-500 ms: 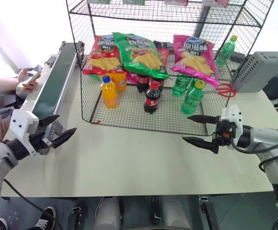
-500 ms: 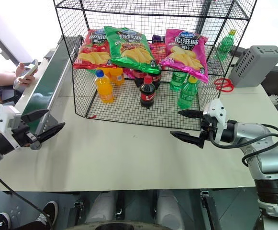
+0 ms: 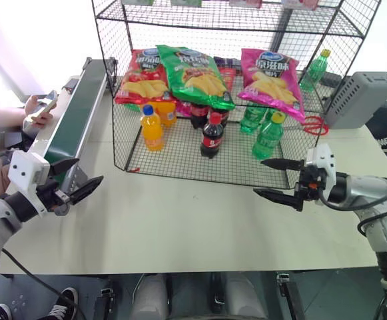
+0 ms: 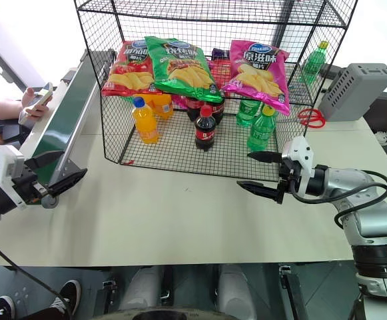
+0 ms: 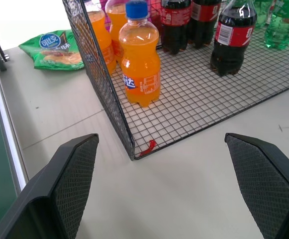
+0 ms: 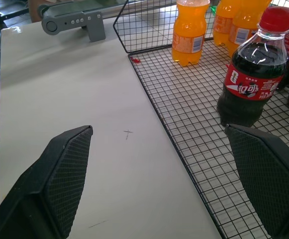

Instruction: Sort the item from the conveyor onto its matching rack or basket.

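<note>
Pale and mostly bare, the desk (image 3: 180, 220) carries everything in the scene. Along its left edge runs the conveyor (image 3: 73, 120), a dark-green belt in a grey frame, with nothing lying on the stretch in sight. Beside it a person's hand (image 3: 36, 110) holds a phone. Near the conveyor's close end hovers the left end effector (image 3: 73, 179), its two black fingers spread wide and holding nothing, above bare desk.

Further right stands the black wire-mesh rack (image 3: 226, 87), open towards the robot. On its middle tier lie three chip bags side by side: a red chip bag (image 3: 140, 77) on the left, a green chip bag (image 3: 196, 75) partly over it, and the magenta-pink chip bag (image 3: 273, 80) on the right, its blue oval logo up and its lower edge hanging over the tier's front. On the bottom grid below stand an orange soda bottle (image 3: 150, 128), a cola bottle (image 3: 211, 136) and a green bottle (image 3: 268, 137), with more bottles behind them. In the left wrist view another small green bag (image 5: 54, 50) lies on the desk outside the mesh.

Right of the rack's front corner hangs the right end effector (image 3: 274, 179), fingers likewise apart and empty, pointing left over the desk. Behind it lie a red ring-shaped object (image 3: 315, 124) and a grey plastic box (image 3: 363, 99).
</note>
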You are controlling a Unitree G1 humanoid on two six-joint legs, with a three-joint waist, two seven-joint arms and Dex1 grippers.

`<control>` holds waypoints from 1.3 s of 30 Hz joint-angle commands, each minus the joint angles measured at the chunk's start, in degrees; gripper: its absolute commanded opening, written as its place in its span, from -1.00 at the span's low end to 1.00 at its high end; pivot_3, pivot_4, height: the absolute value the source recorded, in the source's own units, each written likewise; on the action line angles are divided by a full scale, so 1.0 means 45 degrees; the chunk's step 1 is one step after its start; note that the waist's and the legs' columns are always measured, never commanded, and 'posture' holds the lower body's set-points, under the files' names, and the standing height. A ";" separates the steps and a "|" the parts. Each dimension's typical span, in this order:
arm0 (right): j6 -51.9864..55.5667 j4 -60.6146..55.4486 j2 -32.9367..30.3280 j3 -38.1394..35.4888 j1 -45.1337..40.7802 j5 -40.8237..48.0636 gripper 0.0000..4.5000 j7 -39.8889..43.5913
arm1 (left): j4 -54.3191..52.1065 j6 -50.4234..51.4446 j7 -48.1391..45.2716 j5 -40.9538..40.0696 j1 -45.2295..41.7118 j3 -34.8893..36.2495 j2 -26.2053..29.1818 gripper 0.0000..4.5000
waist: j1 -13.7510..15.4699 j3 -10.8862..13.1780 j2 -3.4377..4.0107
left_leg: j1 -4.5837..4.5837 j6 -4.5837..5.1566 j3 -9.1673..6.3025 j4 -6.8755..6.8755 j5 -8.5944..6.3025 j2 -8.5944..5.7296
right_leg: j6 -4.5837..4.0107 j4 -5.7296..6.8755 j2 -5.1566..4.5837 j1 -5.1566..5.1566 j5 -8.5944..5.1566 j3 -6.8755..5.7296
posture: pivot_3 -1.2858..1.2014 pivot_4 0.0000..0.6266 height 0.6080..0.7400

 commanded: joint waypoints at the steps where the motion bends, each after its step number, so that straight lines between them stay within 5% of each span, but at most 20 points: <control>1: -0.0266 -0.0100 -0.0008 -0.0201 -0.0232 0.0015 0.97 0.0066 | -0.0166 -0.0393 -0.0117 0.0122 -0.0176 0.0164 0.0058 0.93 | 0.0004 0.0000 0.0000 | 0.0000 0.0000 -0.0001 0.0000 0.0000 0.0000 | 0.0000 0.0001 0.0000 0.0000 0.0000 0.0000 | 0.03 -0.52 1.00; 39: -0.0597 0.0337 0.0280 -0.0127 -0.0574 -0.0278 0.97 -0.0002 | 0.0252 -0.1072 -0.0599 0.0940 0.0047 -0.0126 -0.0197 0.93 | -0.0002 0.0000 0.0000 | 0.0003 0.0000 0.0004 0.0001 0.0000 0.0000 | 0.0000 0.0005 -0.0001 0.0000 0.0000 0.0000 | 0.03 -0.52 1.00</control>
